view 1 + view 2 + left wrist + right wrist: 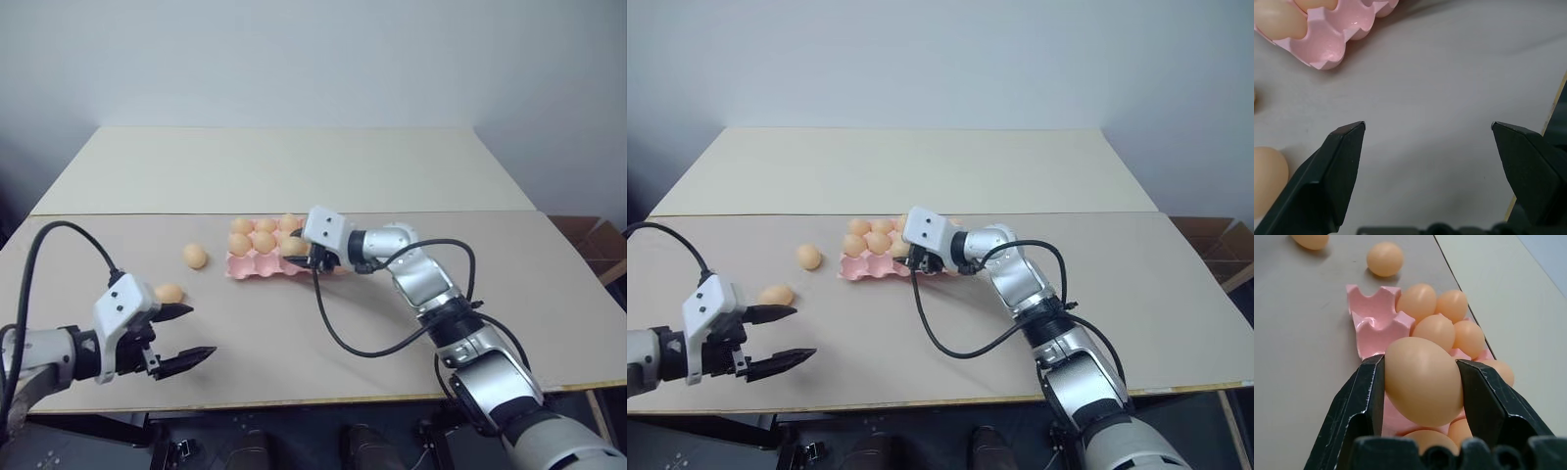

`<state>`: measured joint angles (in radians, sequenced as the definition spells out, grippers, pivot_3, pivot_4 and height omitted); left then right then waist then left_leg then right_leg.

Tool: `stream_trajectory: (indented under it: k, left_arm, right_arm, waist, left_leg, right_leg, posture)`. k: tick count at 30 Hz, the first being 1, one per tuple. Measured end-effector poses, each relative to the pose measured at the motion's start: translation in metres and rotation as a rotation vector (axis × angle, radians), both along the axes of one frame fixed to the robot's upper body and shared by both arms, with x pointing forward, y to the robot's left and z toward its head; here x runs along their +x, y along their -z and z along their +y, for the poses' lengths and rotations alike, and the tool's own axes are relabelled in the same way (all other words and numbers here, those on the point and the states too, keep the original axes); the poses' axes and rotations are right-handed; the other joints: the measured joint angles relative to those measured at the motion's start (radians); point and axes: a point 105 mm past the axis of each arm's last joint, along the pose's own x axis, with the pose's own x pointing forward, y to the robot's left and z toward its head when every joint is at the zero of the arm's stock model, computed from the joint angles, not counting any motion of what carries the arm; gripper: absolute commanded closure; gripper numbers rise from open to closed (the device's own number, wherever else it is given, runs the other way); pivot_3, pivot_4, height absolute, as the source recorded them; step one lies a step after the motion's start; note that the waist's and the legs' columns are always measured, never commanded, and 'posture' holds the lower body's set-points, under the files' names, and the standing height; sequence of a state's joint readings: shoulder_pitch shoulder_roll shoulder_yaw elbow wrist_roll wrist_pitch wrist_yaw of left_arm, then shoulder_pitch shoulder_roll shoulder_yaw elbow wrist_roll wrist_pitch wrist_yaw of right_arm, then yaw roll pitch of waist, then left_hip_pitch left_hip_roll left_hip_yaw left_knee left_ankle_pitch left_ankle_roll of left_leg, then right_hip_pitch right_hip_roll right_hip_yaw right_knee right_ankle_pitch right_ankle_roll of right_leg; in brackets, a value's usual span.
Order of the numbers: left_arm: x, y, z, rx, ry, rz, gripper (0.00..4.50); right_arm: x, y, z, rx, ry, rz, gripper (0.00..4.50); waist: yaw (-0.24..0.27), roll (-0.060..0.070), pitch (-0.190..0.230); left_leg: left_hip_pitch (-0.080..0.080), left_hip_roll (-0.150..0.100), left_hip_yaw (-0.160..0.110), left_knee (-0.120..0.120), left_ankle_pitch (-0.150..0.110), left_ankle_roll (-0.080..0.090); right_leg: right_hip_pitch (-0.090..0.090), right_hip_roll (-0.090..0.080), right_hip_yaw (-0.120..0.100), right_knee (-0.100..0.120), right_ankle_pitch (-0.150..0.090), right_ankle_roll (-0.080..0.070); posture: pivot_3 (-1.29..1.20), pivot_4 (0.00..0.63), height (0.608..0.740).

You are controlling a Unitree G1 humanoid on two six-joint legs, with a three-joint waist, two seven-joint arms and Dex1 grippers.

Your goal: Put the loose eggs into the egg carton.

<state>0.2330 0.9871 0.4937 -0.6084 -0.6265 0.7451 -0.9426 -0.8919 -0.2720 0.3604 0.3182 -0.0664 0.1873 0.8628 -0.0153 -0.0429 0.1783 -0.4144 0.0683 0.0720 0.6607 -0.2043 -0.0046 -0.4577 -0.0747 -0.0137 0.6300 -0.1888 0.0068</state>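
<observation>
Eye view: my right hand (297,253) pinches an egg (293,246) over the pink egg carton (257,264); my left hand (183,336) is spread, empty, beside a loose egg (168,293) on the table (294,323). Another egg (194,256) lies near the carton. Left wrist: fingers (1342,166) wide apart above bare table. Right wrist: fingers clamp the egg.

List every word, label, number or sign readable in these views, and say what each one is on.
None: no readable text anywhere.
The egg carton is plain pink.
The eggs, including the one in the right gripper, carry no stamp.
The left gripper and the table bear no markings.
</observation>
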Motion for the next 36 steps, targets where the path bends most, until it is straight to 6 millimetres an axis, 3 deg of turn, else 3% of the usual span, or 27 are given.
stream_trajectory:
  k: [1,4,8,12,16,26,31,36]
  left_arm:
    - [-0.001,0.0,0.0,0.002,0.001,0.0,0.0]
    - [-0.001,0.001,0.0,0.003,-0.006,0.0,0.0]
    - [-0.001,0.001,0.0,0.005,-0.011,-0.001,0.0]
    - [-0.001,0.001,0.001,0.007,-0.011,-0.001,0.0]
    - [0.001,-0.001,0.0,0.004,-0.007,-0.013,0.0]
    - [0.002,-0.004,0.016,0.005,-0.036,-0.03,0.0]
    - [0.0,-0.01,0.036,0.007,-0.094,-0.049,0.0]
    - [0.003,-0.045,0.081,-0.038,-0.305,-0.196,0.0]
  right_arm:
    - [0.0,0.002,0.001,0.001,-0.002,0.004,2.19]
    - [0.002,0.005,0.004,0.0,-0.01,0.014,1.41]
    - [0.005,0.005,0.005,-0.025,-0.015,-0.013,0.04]
    - [0.004,0.005,0.002,-0.03,-0.021,-0.032,0.04]
    - [-0.009,0.008,-0.017,-0.039,-0.019,-0.071,0.04]
    - [-0.077,-0.023,-0.128,-0.103,0.023,-0.03,0.04]
    - [-0.09,-0.034,-0.161,-0.139,0.095,-0.004,0.04]
    - [-0.096,-0.029,-0.17,-0.132,0.141,0.023,0.04]
  waist:
    - [-0.001,0.0,0.0]
    - [-0.003,0.0,0.0]
    - [-0.004,0.0,0.0]
    - [-0.003,0.0,0.0]
    - [0.004,0.0,0.0]
    - [0.003,0.0,0.0]
    - [0.0,0.0,0.0]
    - [0.001,0.0,0.0]
  left_leg:
    - [0.0,0.0,0.0,0.0,0.0,0.0]
    - [0.0,0.0,0.0,0.0,0.0,0.0]
    - [0.0,0.001,0.0,0.0,0.0,0.0]
    - [0.0,0.0,0.0,0.0,0.0,0.0]
    - [-0.001,0.0,0.0,0.0,0.0,0.0]
    - [0.003,0.0,0.001,0.0,0.0,-0.001]
    - [0.004,0.0,0.002,-0.001,-0.001,-0.002]
    - [0.003,0.0,0.002,-0.001,-0.001,-0.001]
  right_leg:
    - [0.0,0.0,0.0,0.0,0.0,0.0]
    - [0.0,0.0,0.0,0.0,0.0,0.0]
    - [0.0,0.001,0.0,0.0,0.0,0.0]
    - [0.0,0.0,0.0,0.0,0.0,0.0]
    - [0.0,-0.001,0.0,-0.001,0.0,0.0]
    - [0.001,0.0,0.0,-0.001,-0.003,-0.003]
    - [0.001,-0.001,0.001,-0.001,-0.004,-0.004]
    - [0.0,-0.001,0.001,-0.002,-0.004,-0.003]
  posture:
    - [0.0,0.15,0.74]
    - [0.0,0.15,0.74]
    - [0.0,0.15,0.74]
    - [0.0,0.15,0.74]
    - [0.0,0.15,0.74]
    - [0.0,0.15,0.74]
    - [0.0,0.15,0.74]
    - [0.0,0.15,0.74]
